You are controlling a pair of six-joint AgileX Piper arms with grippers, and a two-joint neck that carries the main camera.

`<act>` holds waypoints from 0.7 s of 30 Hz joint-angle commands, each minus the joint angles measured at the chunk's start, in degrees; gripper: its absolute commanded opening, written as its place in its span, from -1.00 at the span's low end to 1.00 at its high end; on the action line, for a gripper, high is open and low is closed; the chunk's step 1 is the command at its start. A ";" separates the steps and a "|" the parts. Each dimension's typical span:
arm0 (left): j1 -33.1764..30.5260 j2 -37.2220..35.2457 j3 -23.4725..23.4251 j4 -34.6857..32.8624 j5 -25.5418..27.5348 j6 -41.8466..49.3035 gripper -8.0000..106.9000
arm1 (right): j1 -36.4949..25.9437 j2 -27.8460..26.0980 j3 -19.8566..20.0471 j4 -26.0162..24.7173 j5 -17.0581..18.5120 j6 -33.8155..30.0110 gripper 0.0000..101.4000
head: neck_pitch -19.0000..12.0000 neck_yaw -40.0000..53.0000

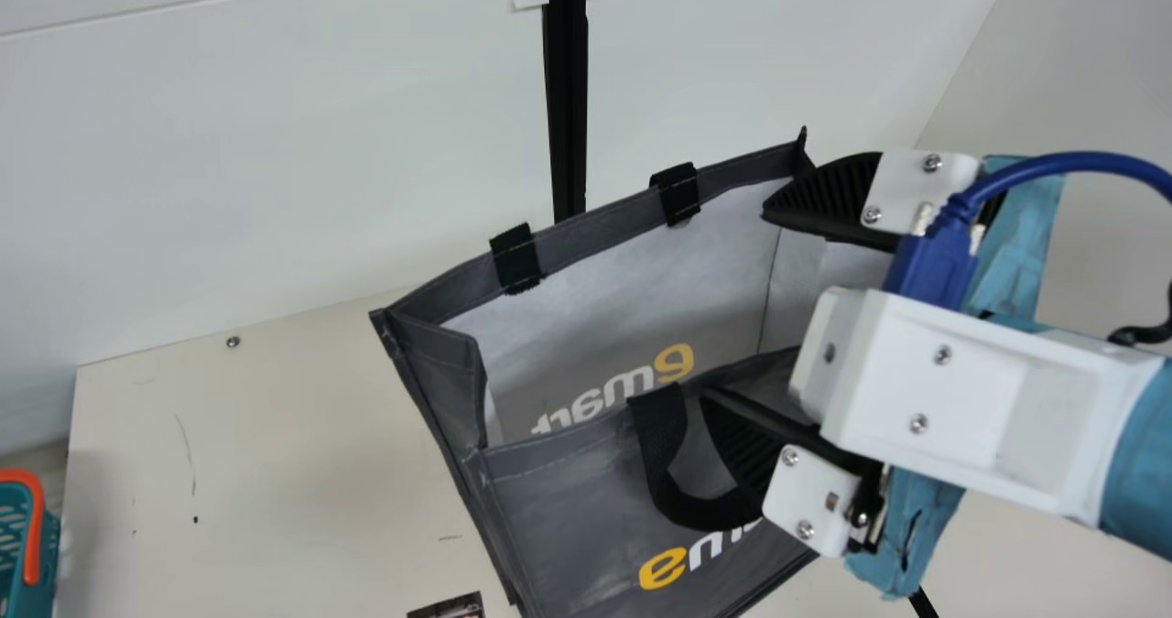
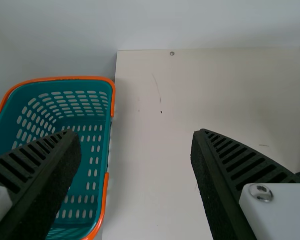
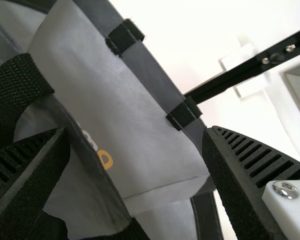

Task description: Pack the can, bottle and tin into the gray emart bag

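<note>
Right gripper (image 1: 734,302) wide open over 1 gray bag (image 1: 586,508), left gripper (image 2: 136,132) too, both empty, plus 1 basket (image 2: 55,78) off the table's (image 1: 275,462) left edge.

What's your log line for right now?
right end effector: open, at mouth of bag | left end effector: open | basket: beside table

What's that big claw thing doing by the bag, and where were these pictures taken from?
It's a robot with two arms. The main view comes from a camera on its neck; the other two come from cameras on its wrists. On the cream table stands a gray bag with its top open. The claw there is the right gripper, its black fingers spread over the bag. The left gripper is open too, near a teal basket with orange trim beside the table. Neither gripper seems to hold anything.
</note>
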 commanded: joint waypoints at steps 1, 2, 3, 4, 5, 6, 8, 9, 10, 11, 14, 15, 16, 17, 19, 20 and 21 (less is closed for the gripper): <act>0.00 0.00 0.00 0.00 0.00 0.00 0.71 | -0.31 0.01 -0.29 0.35 -0.03 0.07 0.79 | -1.30 -0.05; 0.00 0.00 0.00 0.00 0.00 0.00 0.71 | -0.50 -0.07 -0.47 0.52 -0.03 0.13 0.79 | -1.30 -0.05; 0.00 0.00 0.00 0.00 0.00 0.00 0.71 | -0.66 -0.11 -0.66 0.65 -0.03 0.19 0.79 | -1.30 -0.05; 0.00 0.00 0.00 0.00 0.00 0.00 0.71 | -0.87 -0.19 -0.88 0.84 -0.03 0.26 0.79 | -1.30 -0.05; 0.00 0.00 0.00 0.00 0.00 0.00 0.71 | -1.02 -0.27 -1.12 0.97 -0.03 0.41 0.79 | -1.30 -0.05; 0.00 0.00 0.00 0.00 0.00 0.00 0.71 | -1.16 -0.34 -1.37 1.09 -0.03 0.54 0.79 | -1.30 -0.05; 0.00 0.00 0.00 0.00 0.00 0.00 0.71 | -1.45 -0.47 -1.89 1.29 -0.03 0.84 0.79 | -1.30 -0.05; 0.00 0.00 0.00 0.00 0.00 0.00 0.71 | -1.61 -0.53 -2.13 1.38 -0.03 0.97 0.79 | -1.30 -0.05; 0.00 0.00 0.00 0.00 0.00 0.00 0.71 | -1.70 -0.59 -2.36 1.37 -0.03 1.16 0.79 | -1.30 -0.05; 0.00 0.00 0.00 0.00 0.00 0.00 0.71 | -1.83 -0.67 -2.56 1.38 -0.03 1.32 0.79 | -1.30 -0.05; 0.00 0.00 0.00 0.00 0.00 0.00 0.71 | -2.27 -0.93 -3.12 1.27 -0.03 1.84 0.79 | -1.30 -0.05; 0.00 0.00 0.00 0.00 0.00 0.00 0.71 | -2.52 -1.01 -3.31 1.24 -0.03 1.98 0.79 | -1.30 -0.05; 0.00 0.00 0.00 0.00 0.00 0.00 0.71 | -2.75 -1.07 -3.51 1.16 -0.03 2.15 0.79 | -1.30 -0.05; 0.00 0.00 0.00 0.00 0.00 0.00 0.71 | -3.07 -1.17 -3.72 1.07 -0.03 2.29 0.79 | -1.30 -0.05; 0.00 0.00 0.00 0.00 0.00 0.00 0.71 | -3.72 -1.27 -4.17 0.82 -0.03 2.64 0.79 | -1.30 -0.05; 0.00 0.00 0.00 0.00 0.00 0.00 0.71 | -4.18 -1.33 -4.36 0.70 -0.03 2.79 0.79 | -1.30 -0.05; 0.00 0.00 0.00 0.00 0.00 0.00 0.71 | -4.59 -1.36 -4.59 0.42 -0.03 3.01 0.79 | -1.30 -0.05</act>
